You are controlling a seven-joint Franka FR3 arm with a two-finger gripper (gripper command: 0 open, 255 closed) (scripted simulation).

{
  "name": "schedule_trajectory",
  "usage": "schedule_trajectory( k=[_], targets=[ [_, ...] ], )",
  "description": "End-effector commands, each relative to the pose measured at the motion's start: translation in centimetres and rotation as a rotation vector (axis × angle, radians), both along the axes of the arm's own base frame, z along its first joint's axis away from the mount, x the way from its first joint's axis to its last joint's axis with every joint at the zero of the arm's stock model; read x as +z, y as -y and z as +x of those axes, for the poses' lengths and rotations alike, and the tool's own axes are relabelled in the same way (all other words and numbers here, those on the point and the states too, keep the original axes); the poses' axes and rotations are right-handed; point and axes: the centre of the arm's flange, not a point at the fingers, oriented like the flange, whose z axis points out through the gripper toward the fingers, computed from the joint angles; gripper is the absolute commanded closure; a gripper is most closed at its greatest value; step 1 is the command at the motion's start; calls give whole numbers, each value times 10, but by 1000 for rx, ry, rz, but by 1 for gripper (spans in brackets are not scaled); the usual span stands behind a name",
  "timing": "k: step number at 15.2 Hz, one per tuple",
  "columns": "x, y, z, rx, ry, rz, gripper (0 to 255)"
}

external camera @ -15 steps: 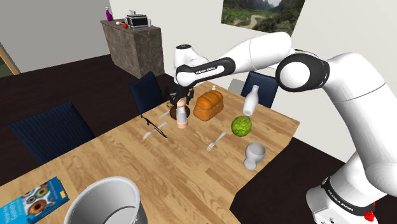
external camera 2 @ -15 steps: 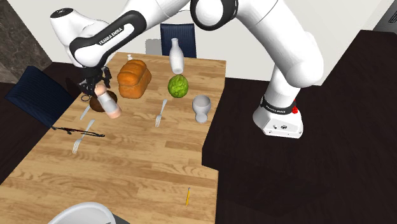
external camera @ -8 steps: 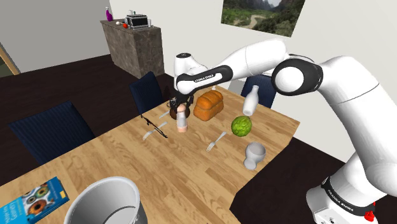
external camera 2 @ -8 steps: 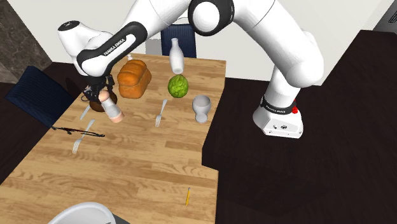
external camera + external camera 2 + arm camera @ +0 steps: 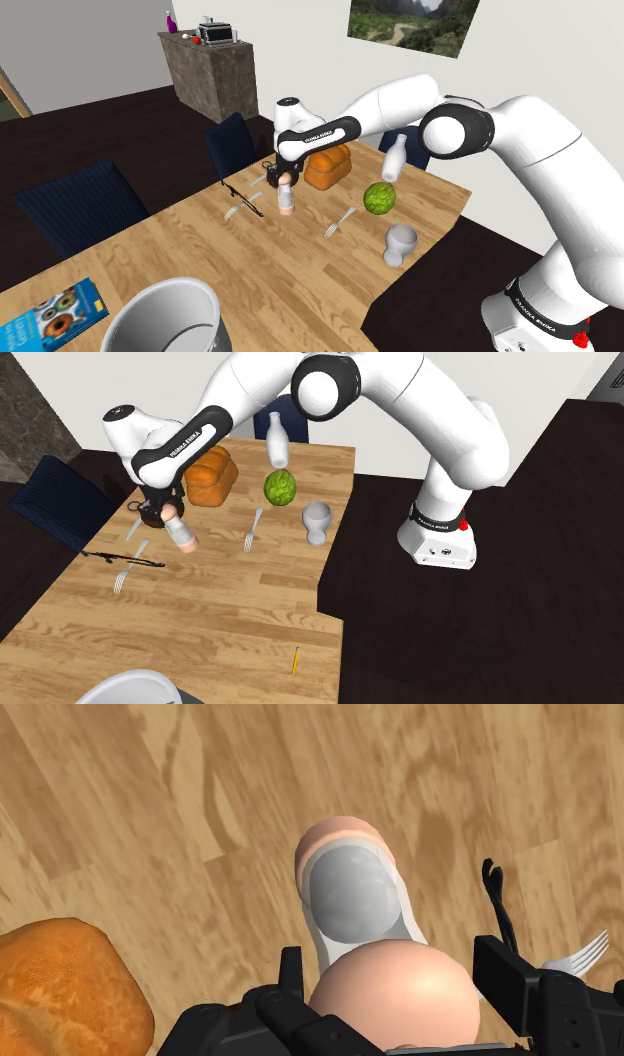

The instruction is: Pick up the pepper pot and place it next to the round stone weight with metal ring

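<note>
One tool [image 5: 284, 180] clamped on top of pink-and-grey pepper pot [image 5: 287, 197]; pot tilted, at far part of table [image 5: 300, 270], just beside bread loaf [image 5: 328, 166], on shoulder view's left; contact with table unclear.

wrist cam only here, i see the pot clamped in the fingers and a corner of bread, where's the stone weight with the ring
observer: The stone weight sits on the table right beside the gripper, on the shoulder view's left of it.
operator: is the pot hanging straight
observer: No. In the second exterior view the pepper pot leans, its base pointing away from the stone weight.
operator: what's on the other side of the bread
observer: Past the bread loaf stand a green round vegetable, a white bottle and a white cup.
</note>
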Motion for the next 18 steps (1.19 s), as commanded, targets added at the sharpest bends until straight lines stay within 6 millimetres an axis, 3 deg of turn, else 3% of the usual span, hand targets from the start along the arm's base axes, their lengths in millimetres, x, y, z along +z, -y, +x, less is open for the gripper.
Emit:
schedule_trajectory(
  k=[1, 8, 9, 14, 18],
  targets=[
    [-8, 1, 0, 0, 1, 0, 255],
    [-8, 1, 0, 0, 1, 0, 255],
    [-8, 1, 0, 0, 1, 0, 0],
    [-8, 1, 0, 0, 1, 0, 0],
    [41, 0, -5, 0, 1, 0, 0]
  ],
)
